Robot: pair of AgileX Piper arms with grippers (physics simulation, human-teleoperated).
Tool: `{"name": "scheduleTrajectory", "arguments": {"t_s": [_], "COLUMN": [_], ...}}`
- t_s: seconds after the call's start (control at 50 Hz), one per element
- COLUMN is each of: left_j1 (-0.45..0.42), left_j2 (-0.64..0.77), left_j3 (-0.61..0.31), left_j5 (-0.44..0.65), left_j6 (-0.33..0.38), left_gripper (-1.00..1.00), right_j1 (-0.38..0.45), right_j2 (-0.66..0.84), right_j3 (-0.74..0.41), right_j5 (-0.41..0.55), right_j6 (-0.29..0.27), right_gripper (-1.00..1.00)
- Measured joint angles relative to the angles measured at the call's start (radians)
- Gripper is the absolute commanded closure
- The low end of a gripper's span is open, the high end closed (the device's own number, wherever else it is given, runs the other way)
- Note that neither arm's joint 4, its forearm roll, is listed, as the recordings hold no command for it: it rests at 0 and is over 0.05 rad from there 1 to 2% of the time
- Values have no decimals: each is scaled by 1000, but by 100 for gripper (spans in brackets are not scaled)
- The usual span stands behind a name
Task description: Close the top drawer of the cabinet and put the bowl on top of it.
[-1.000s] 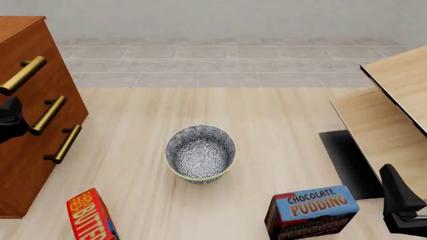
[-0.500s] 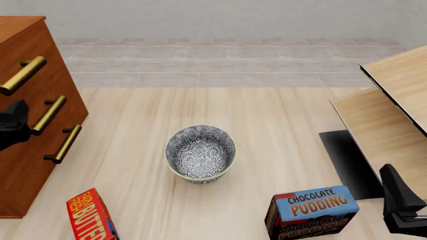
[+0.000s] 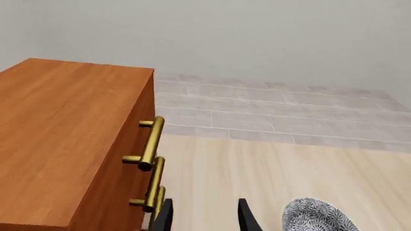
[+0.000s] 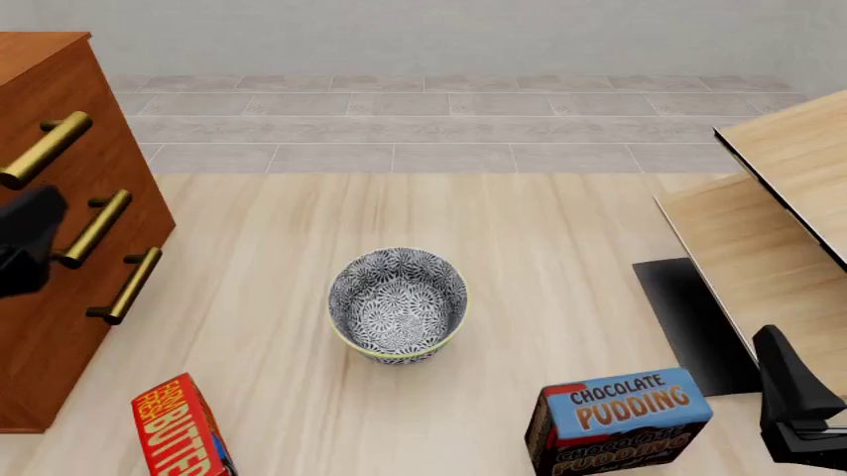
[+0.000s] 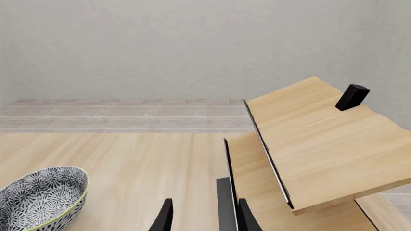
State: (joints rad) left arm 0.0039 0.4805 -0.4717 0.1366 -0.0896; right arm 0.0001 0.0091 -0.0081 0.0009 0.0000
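Drawer step looks finished or nearly so; bowl transfer not yet begun.

Top drawer [image 4: 40, 149] appears flush with the two fronts below it on the cabinet [image 3: 64, 139] in the left wrist view (a judgement, since the seam is hard to read). Left gripper [image 3: 204, 216] near the cabinet front, close to the brass handles, fingers moderately apart, holding nothing. Right gripper [image 5: 200, 216] idle at the near right, by the pale wood furniture [image 5: 314, 139], fingers apart, empty. Bowl [image 4: 397, 303] upright on the table mid-scene, well apart from both grippers, between the cabinet and the chocolate pudding box [image 4: 620, 421]; a red box [image 4: 179, 428] near left. Next: bring a gripper to the bowl rim, pinch one wall, lift well above the cabinet's top edge, then set down squarely on the top.
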Motion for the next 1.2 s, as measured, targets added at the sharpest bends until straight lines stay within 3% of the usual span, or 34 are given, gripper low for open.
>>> {"name": "scheduleTrajectory", "arguments": {"t_s": [0.42,0.76,1.2], "left_j1": [-184,-275,-381], "left_j2": [-70,-1,179], "left_j3": [-120,-191,-247], "left_j5": [235,342,404], "left_j6": [50,82,27], "left_gripper": [-100,-100,-100], "right_j1": [0,0,0], "right_j2": [0,0,0], "right_j3": [0,0,0], "right_j5": [0,0,0], "right_j6": [0,0,0], "right_gripper": [-100,-100,-100]}}
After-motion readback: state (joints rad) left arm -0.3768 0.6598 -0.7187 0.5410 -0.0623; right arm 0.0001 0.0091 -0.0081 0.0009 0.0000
